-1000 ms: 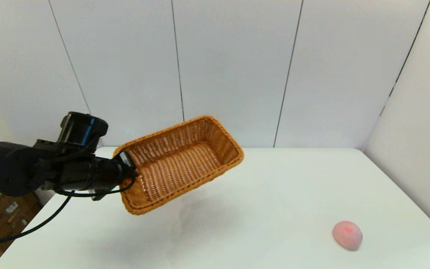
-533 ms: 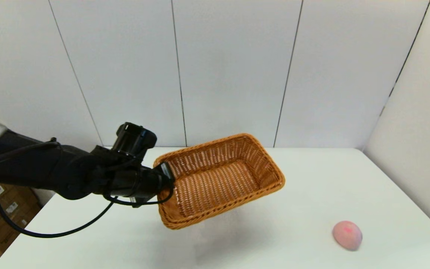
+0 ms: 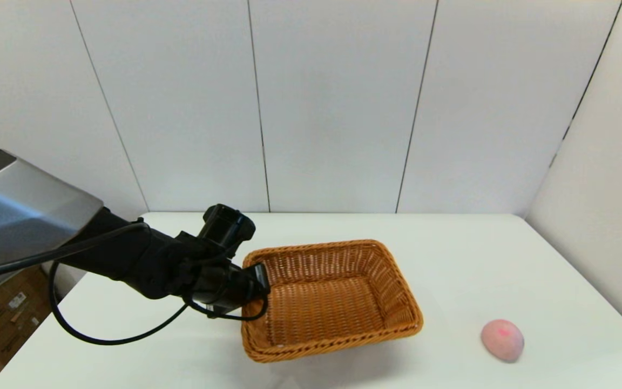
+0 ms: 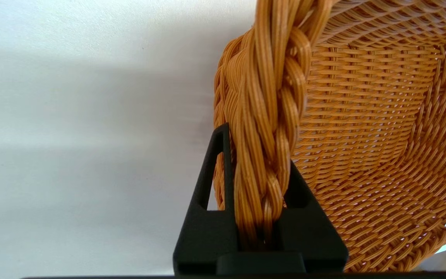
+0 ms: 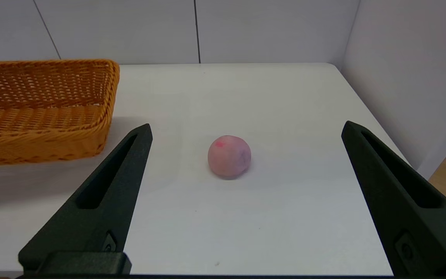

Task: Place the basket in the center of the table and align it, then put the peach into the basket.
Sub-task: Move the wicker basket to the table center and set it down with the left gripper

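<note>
Wicker fills most of the left wrist view: the left gripper (image 4: 259, 217) is clamped tight on the braided rim of the basket (image 3: 332, 297), one finger outside the wall and one inside, a grip that lets the arm steer the whole container by one short end. The basket sits low near the middle of the table (image 3: 451, 259), roughly level; whether its base fully touches the surface I cannot tell, though the shadow under it in the right wrist view suggests the near side may be slightly raised. Its long sides look a little skewed to the table edge, so some squaring probably remains before release. The peach (image 3: 502, 340) lies on the table well to the basket's right, apart from it. The right gripper (image 5: 246, 201), fingers spread wide and empty, faces the peach, likely staged for the pickup.
</note>
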Available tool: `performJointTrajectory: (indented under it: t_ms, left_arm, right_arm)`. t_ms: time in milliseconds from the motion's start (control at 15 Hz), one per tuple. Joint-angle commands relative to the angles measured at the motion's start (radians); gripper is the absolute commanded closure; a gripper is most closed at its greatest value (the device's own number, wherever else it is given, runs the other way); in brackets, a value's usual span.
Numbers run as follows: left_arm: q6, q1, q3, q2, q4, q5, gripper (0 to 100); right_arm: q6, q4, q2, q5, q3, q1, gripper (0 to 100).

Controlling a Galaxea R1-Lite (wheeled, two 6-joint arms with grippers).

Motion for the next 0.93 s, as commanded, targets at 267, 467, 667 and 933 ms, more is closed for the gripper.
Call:
performJointTrajectory:
  t_ms: [267,467,667,933]
  left_arm:
    - [0.011,0.005,0.000,0.043,-0.055,-0.055,100]
    - [0.012,0.005,0.000,0.057,-0.066,-0.055,100]
    - [0.017,0.005,-0.001,0.066,-0.078,-0.056,100]
    - [0.052,0.005,0.003,0.062,-0.084,-0.078,100]
  right_arm:
    - [0.001,0.000,-0.002,-0.001,0.000,0.000,0]
    - [0.001,0.000,-0.002,-0.001,0.000,0.000,0]
    - [0.001,0.000,-0.002,-0.001,0.000,0.000,0]
    - [0.001,0.000,-0.002,-0.001,0.000,0.000,0]
